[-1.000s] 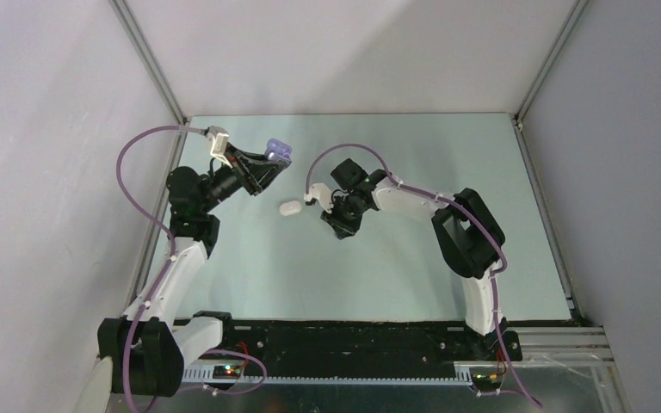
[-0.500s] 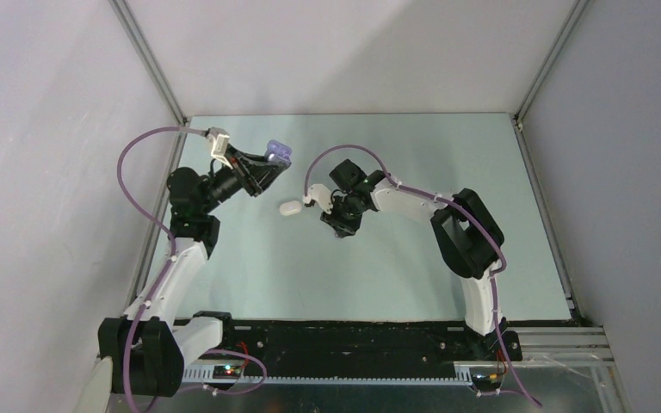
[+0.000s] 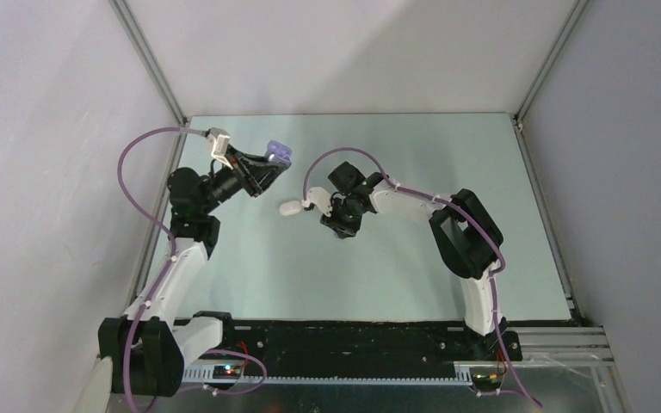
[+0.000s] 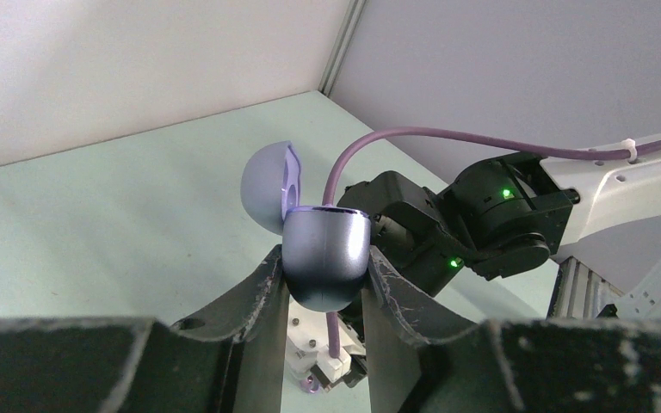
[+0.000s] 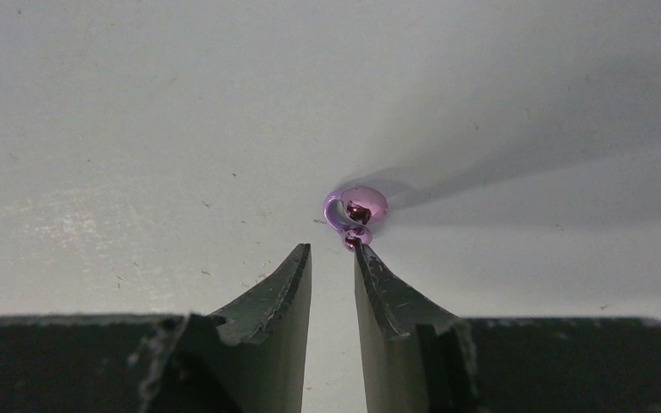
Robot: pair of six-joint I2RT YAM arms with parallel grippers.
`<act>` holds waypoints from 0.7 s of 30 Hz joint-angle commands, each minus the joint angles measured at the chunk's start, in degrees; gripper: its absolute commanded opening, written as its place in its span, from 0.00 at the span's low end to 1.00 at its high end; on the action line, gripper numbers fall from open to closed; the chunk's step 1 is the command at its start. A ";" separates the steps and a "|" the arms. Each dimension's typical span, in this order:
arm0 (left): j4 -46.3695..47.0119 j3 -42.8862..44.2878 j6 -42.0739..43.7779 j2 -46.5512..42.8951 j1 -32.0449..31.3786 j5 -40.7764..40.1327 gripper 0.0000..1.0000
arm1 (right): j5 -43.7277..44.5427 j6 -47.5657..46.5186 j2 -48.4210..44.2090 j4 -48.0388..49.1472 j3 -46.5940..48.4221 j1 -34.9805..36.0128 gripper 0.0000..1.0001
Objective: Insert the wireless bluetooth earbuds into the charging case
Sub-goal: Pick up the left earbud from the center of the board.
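The purple earbud point(image 5: 355, 209) lies near the middle of the tabletop point(image 5: 138, 129), just beyond the right gripper point(image 5: 331, 251), whose narrowly parted jaws are empty, while the left gripper point(image 4: 324, 268) clamps the open purple charging case point(image 4: 323, 237).

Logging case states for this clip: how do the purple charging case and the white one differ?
The purple case is clamped in the left gripper, off the table; the white case lies on the table. The purple case's lid stands open; the white case looks closed. Both are rounded pebbles.
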 commanded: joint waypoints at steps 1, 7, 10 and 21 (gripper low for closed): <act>1.00 0.26 1.15 -0.87 0.61 -1.03 0.00 | 0.97 -1.03 0.43 1.53 -0.24 0.29 0.31; 0.58 0.39 1.26 -0.81 0.70 -0.90 0.00 | 1.40 -1.73 1.11 2.43 -0.24 0.25 0.31; 0.52 0.45 1.25 -0.73 0.72 -0.91 0.00 | 1.03 -1.89 1.46 2.54 -0.24 0.15 0.31; 0.25 0.78 1.32 -0.06 0.88 -0.90 0.00 | -1.15 -3.31 2.82 1.88 -0.02 0.01 0.27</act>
